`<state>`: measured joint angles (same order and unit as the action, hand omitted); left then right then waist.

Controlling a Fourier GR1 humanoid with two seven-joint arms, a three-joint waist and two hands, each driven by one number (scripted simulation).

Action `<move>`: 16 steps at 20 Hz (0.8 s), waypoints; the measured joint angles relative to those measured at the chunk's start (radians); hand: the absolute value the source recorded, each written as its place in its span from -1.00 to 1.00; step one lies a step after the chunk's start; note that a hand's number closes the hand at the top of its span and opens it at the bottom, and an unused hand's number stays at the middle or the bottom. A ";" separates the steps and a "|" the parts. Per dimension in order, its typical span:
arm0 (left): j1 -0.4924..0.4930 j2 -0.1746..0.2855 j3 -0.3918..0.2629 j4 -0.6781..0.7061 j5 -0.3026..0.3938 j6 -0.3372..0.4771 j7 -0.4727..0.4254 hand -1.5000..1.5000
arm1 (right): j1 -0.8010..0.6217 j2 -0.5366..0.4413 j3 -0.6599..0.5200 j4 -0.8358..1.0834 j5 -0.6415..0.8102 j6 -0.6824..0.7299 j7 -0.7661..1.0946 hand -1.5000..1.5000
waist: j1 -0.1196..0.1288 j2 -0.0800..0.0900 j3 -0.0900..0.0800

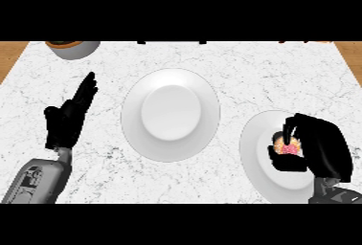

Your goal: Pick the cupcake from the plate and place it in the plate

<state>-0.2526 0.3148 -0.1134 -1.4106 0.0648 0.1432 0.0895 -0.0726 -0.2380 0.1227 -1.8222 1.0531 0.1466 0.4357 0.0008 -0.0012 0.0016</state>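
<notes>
Grasp step in hand: right robot hand (pixel 322 148) curled round the cupcake (pixel 286 146) at the right plate (pixel 251 143), lift apparently not begun; next move calls for carrying it left to the centre plate (pixel 136 115); left robot hand (pixel 67 119) rests open.

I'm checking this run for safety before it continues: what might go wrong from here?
The right robot hand curls over the cupcake, hiding most of it, so it might slip on lifting. The carry to the middle plate crosses the right plate's rim; a low path could clip it.
</notes>
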 measured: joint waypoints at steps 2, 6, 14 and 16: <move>0.005 -0.002 0.001 0.007 -0.007 0.001 -0.017 0.00 | -0.026 -0.020 -0.021 -0.032 -0.049 -0.018 -0.075 1.00 | -0.001 0.000 0.000; 0.008 -0.020 -0.009 -0.003 -0.019 0.009 -0.006 0.00 | -0.080 -0.037 -0.038 -0.079 -0.129 -0.029 -0.188 1.00 | 0.000 0.000 -0.001; -0.012 -0.004 0.032 0.006 -0.012 -0.030 0.002 0.00 | -0.273 0.070 0.028 -0.049 -0.208 0.044 -0.162 1.00 | 0.006 0.001 -0.002; -0.012 -0.013 0.033 0.014 -0.020 -0.031 -0.004 0.00 | -0.324 0.120 0.060 -0.003 -0.197 0.045 -0.130 1.00 | 0.007 0.001 -0.002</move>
<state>-0.2650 0.3016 -0.0799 -1.3968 0.0445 0.1127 0.0852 -0.3963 -0.1178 0.1826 -1.8255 0.8565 0.1915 0.3061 0.0077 0.0003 -0.0004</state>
